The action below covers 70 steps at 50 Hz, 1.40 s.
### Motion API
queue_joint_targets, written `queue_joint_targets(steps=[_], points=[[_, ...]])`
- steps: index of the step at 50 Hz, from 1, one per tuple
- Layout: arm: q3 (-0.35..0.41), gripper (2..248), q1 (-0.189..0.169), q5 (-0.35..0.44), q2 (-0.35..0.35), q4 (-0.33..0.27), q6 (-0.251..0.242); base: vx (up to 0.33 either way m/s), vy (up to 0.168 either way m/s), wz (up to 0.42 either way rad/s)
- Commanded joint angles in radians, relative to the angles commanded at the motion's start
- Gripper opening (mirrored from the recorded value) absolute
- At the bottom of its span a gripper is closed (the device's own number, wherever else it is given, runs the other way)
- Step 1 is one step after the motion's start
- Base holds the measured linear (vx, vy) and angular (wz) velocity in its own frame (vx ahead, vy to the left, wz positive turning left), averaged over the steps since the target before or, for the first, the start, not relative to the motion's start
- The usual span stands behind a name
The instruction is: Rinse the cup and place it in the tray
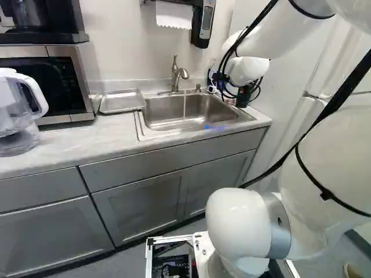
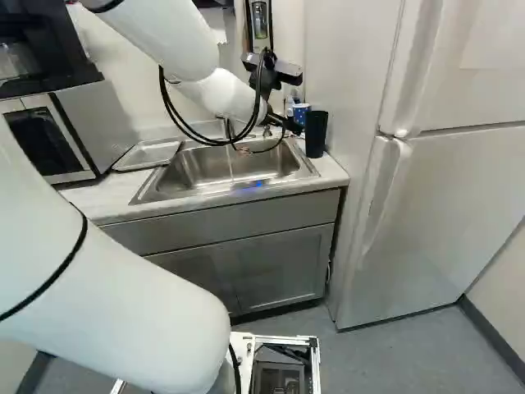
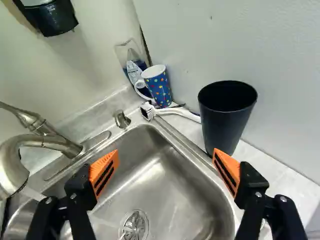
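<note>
Right by the camera, the gripper has its two fingers spread wide, with nothing held between their orange pads. Under them lies the steel sink, its round drain showing between the fingers

Just past the sink's edge, at about one o'clock from the gripper, the black cup stands upright on the counter, clear of both pads. A white brush lies at twelve o'clock, head by the sink rim and handle reaching toward the cup. Beyond it is an upright dotted mug, with a clear bottle of blue liquid behind. At ten o'clock the faucet arches over the basin, water running from its spout

In the left base view, the metal tray rests on the counter at nine o'clock from the sink, with no cup on it. Farther round that way sit a clear pitcher and a microwave. Over the sink, at twelve o'clock, a towel dispenser hangs on the wall. In the right base view, a white refrigerator stands at three o'clock from the sink
</note>
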Motion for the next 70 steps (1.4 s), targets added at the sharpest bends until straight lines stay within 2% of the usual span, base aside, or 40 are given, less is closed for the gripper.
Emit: queue_joint_targets(steps=[10,16,56,70], points=[[0.007,247,0.0,0.028,-0.017,0.059,0.0,0.0,0.0,0.0],[0.007,247,0.0,0.041,-0.017,0.092,-0.032,0.0,0.0,0.0],[0.007,247,0.0,0.087,-0.017,0.296,-0.441,0.0,0.0,0.0],[0.007,247,0.0,0.087,-0.017,0.367,-0.441,0.0,0.0,0.0]])
